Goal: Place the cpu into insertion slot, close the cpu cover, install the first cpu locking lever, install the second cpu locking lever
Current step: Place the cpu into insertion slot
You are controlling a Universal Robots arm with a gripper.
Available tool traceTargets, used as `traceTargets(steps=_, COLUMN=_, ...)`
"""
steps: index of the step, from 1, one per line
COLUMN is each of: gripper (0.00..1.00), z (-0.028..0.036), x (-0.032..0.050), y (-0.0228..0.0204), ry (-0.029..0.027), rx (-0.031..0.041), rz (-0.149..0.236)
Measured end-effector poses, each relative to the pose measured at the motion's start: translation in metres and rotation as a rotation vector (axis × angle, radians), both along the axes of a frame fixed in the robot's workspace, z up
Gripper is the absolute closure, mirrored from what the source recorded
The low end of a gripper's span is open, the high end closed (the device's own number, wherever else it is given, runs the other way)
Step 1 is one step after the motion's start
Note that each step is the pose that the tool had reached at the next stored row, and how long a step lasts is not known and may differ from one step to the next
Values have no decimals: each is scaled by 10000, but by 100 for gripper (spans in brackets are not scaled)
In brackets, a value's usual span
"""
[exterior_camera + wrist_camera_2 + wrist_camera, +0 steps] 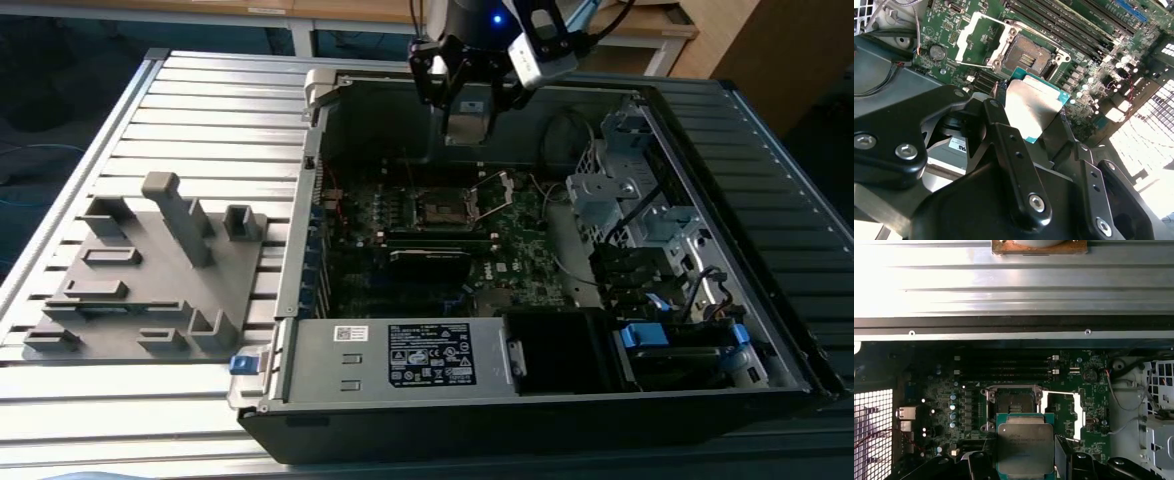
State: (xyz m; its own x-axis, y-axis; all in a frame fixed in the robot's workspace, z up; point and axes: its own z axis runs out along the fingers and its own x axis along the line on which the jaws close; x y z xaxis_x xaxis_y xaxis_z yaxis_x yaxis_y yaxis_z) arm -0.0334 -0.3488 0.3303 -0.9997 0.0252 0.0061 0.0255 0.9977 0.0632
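Note:
My gripper (467,112) is shut on the cpu (1025,447), a flat square chip with a dull silver top and a green edge, gripped by two opposite sides between the dark fingers (1004,135). I hold it in the air over the motherboard inside the open computer case. The insertion slot (1014,404) is a dark square socket, bare and uncovered; in both wrist views it lies just beyond the chip (1034,107). The cpu cover (1064,412), a silvery frame, stands swung open beside the slot (1029,57). In the exterior view the slot (438,208) lies below the gripper.
The case walls (320,150) ring the motherboard. Long black memory slots (1004,367) run beside the socket. A drive cage with cables (627,200) fills the exterior view's right, the power supply (400,355) the near side. A grey fixture plate (147,280) lies outside on the slatted table.

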Motion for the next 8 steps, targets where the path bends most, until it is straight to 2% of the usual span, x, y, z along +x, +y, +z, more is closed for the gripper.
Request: traceTargets(steps=8, gripper=46, z=-88, x=-1, y=0, ry=-4, rx=-8, rz=1)
